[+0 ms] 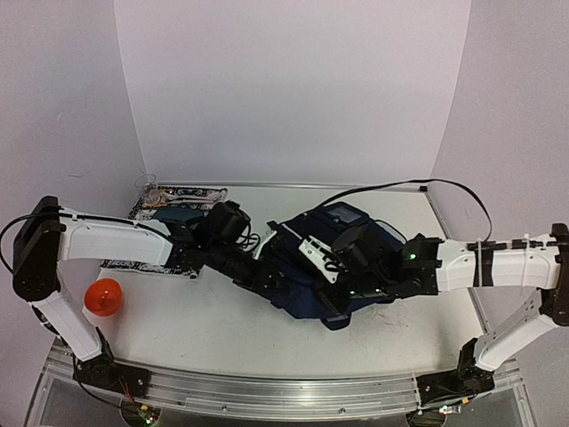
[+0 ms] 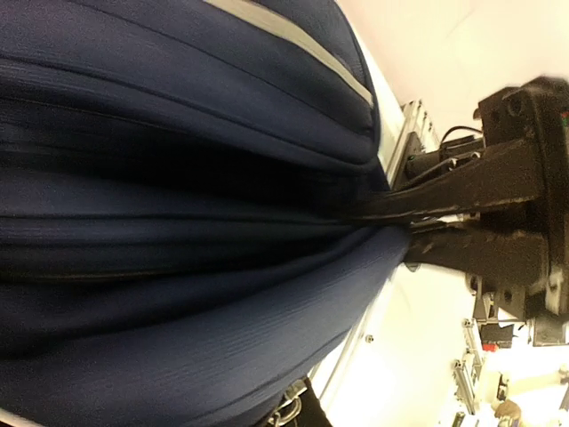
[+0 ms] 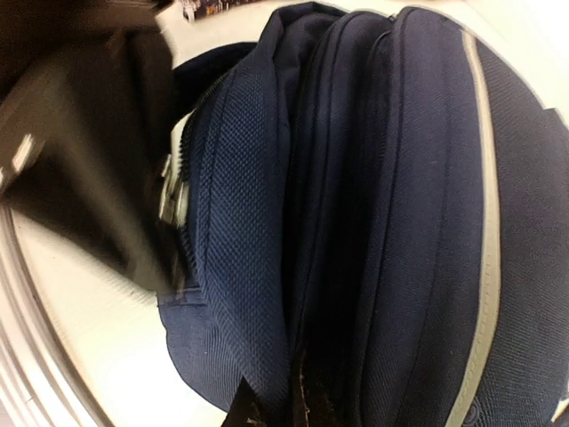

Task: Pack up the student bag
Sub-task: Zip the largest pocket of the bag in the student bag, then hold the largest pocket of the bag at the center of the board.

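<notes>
Two arms reaching inward over a white table (image 1: 222,329) and meeting at the student bag (image 1: 307,289), which lies on its side just right of the middle of the top view.

Left gripper (image 2: 387,229): clamped narrow on a pinched fold of the bag's navy fabric, right of centre in the left wrist view. Black fingers (image 2: 480,253) entering from the right edge, with creases fanning leftward from the pinch. Grey-white stripe (image 2: 293,44) slanting across the top of that frame.

Right gripper (image 3: 274,411): jaws at a mere slit on the bottom edge of the right wrist view, one fingertip on either side of a ridge of navy fabric between two pockets. Bag filling most of that frame, its zip seams running top to bottom. Dark blurred shape (image 3: 89,160) at upper left, too smeared to identify.

Upper left of the top view: flat patterned mat (image 1: 191,193) with teal oval (image 1: 178,214), partly under the left arm.

Lower left of the top view: orange ball (image 1: 104,296), just beside the left arm's lower link and well apart from the bag.
</notes>
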### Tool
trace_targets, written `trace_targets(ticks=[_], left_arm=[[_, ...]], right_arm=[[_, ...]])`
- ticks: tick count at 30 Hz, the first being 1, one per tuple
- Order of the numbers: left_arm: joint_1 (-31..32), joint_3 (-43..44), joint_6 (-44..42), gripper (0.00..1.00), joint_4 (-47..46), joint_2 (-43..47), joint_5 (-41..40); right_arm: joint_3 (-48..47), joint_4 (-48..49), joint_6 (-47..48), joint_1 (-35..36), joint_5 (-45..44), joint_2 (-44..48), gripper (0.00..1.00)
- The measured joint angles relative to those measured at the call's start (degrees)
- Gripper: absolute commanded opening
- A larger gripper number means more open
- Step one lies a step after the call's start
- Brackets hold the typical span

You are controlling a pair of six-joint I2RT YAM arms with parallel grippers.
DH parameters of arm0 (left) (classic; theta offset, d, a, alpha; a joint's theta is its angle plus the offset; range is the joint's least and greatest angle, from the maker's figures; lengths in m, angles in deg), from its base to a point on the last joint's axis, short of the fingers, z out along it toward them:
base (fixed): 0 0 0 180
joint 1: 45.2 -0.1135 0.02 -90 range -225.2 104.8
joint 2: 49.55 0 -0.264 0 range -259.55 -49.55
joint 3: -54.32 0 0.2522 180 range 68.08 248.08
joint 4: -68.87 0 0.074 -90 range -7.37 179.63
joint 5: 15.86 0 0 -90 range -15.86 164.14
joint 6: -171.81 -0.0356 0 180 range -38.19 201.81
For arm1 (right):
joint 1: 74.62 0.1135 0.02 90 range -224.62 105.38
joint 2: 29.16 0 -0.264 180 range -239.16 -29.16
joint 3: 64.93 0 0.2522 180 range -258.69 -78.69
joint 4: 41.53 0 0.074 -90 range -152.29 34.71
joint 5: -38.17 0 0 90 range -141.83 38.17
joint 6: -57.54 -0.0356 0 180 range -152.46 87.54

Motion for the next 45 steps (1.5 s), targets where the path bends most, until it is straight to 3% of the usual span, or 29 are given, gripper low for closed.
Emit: trace_targets(ticks=[11, 17, 23, 29, 34, 38, 42, 45], left_arm=[[-11.49, 1.10, -12.28, 0.00, 7.85, 1.31, 5.68], [-15.61, 2.95, -16.69, 0.00, 7.94, -2.39, 12.04], [-16.45, 3.50, -17.45, 0.00, 8.65, -4.60, 16.14], [-12.58, 1.47, -14.25, 0.00, 7.81, -2.98, 9.22], [-7.76, -0.37, -8.05, 0.00, 4.40, -1.21, 3.12], [-5.67, -0.39, -4.55, 0.00, 4.07, -1.03, 0.52], [-5.04, -0.37, -2.73, 0.00, 4.72, -1.48, 0.15], [-4.64, -0.12, -1.93, 0.00, 5.39, -2.42, 0.36]], right_arm=[[6.32, -2.63, -0.78, -0.14, -0.39, 13.40, 0.00], [6.75, -1.94, -1.38, -0.13, -1.77, 14.88, 0.00], [7.02, -2.68, 0.17, -1.32, -2.50, 14.67, 0.00], [5.39, -4.49, 5.28, -8.40, 2.14, 11.34, 0.02], [1.21, -7.05, 11.13, -16.14, 5.16, 5.75, 0.18], [-2.56, -9.26, 13.43, -18.74, 6.52, 2.47, 0.40], [-4.56, -9.63, 13.53, -16.96, 7.22, 2.82, 0.60], [-6.05, -8.78, 13.39, -12.43, 7.92, 3.40, 0.67]])
